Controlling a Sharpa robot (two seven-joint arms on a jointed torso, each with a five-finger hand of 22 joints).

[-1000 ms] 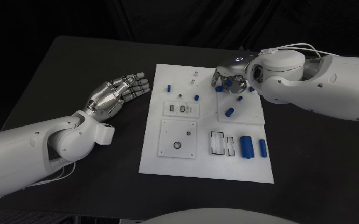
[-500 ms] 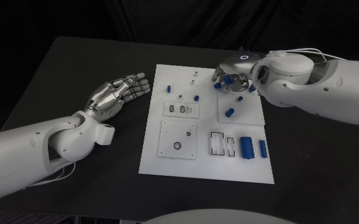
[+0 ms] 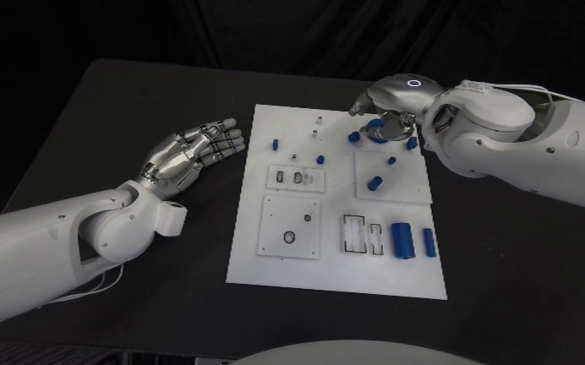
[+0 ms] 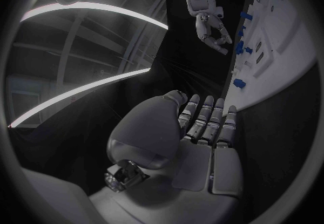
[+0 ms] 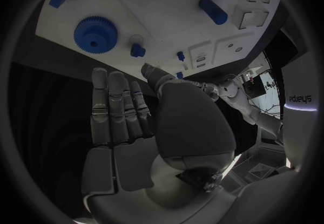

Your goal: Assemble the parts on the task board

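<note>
The white task board lies mid-table with several small blue parts on it. A blue gear sits flat on the board's far right section, with a small blue peg next to it. My right hand hovers just beyond the gear, fingers straight and apart, holding nothing. My left hand hovers open and empty above the table left of the board. Two blue blocks lie at the near right.
Blue pegs stand or lie across the board's middle. Raised white plates with slots and a hole sit on the board's left half. Black table surrounds the board on all sides.
My right hand has shifted a little at the board's far right section and opened slightly. The left hand has not moved.
</note>
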